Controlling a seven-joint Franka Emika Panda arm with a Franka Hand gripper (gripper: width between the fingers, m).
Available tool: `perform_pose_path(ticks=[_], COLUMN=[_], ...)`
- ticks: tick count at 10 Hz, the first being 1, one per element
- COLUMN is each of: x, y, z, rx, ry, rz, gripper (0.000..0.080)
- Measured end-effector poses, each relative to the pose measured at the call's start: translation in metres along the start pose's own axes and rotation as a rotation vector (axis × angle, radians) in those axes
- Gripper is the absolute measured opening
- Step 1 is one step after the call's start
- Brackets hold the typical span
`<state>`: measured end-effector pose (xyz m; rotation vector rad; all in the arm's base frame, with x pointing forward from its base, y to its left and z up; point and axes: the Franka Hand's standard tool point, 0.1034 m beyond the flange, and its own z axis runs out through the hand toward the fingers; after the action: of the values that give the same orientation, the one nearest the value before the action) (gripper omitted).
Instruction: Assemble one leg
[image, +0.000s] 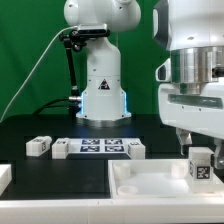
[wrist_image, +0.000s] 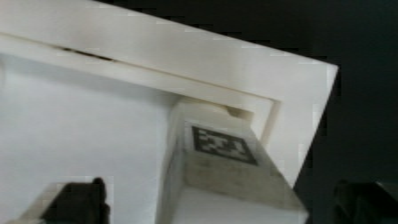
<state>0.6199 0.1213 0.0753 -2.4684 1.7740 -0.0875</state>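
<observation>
A white leg (image: 200, 166) with a black-and-white tag stands upright in the near right corner of the large white rimmed panel (image: 150, 185). In the wrist view the leg (wrist_image: 231, 160) sits in the panel's corner socket against the rim (wrist_image: 178, 62). My gripper (image: 198, 140) hangs just above the leg. In the wrist view the gripper (wrist_image: 221, 205) is open, with one dark fingertip (wrist_image: 75, 200) on each side of the leg and a gap between them and the leg.
Three more tagged legs lie on the black table: two at the exterior view's left (image: 38, 146) (image: 61, 148) and one near the middle (image: 135, 147). The marker board (image: 98, 147) lies between them. The arm's base (image: 100, 80) stands behind.
</observation>
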Motion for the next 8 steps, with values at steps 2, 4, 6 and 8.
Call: perform_pose_path(ticks=[2,4,6,8], x=[-0.0042,-0.0010,0.0019,0.0020], y=[-0.0013,-0.0032,-0.0067,-0.0076], z=[-0.0013,-0.0032,-0.0068,-0.0069], rx=[-0.017,-0.022,-0.042,-0.067], ry=[0.005,0.008,0.012,0.018], rz=[-0.256,-0.528,-0.745,-0.939], gripper=[0.0647,0.0649,0.0649,0.0649])
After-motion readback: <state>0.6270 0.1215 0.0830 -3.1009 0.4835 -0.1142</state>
